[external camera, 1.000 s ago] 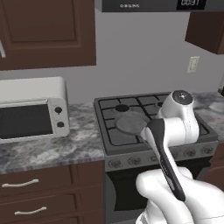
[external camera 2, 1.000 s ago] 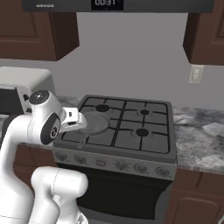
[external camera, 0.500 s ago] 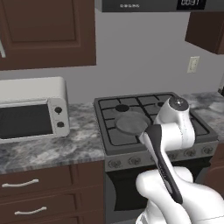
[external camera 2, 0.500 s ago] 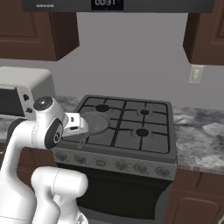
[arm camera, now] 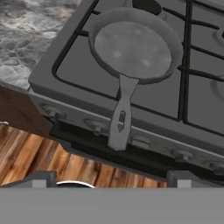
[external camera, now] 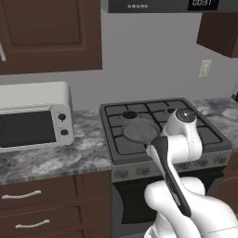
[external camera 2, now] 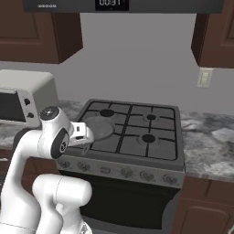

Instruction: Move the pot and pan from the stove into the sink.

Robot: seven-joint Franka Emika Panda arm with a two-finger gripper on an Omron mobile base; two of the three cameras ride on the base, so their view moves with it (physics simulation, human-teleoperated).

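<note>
The arm is folded up in front of the stove, elbow high, with the hand tipped down and looking over the range's front edge. The pincer is wide open with nothing in it, its two tips poking up at the bottom of the hand view. The pan sits on the front-left burner, well apart from the pincer, its handle sticking out past the knob row toward the tips. Marbled bench runs left of the stove.
</note>
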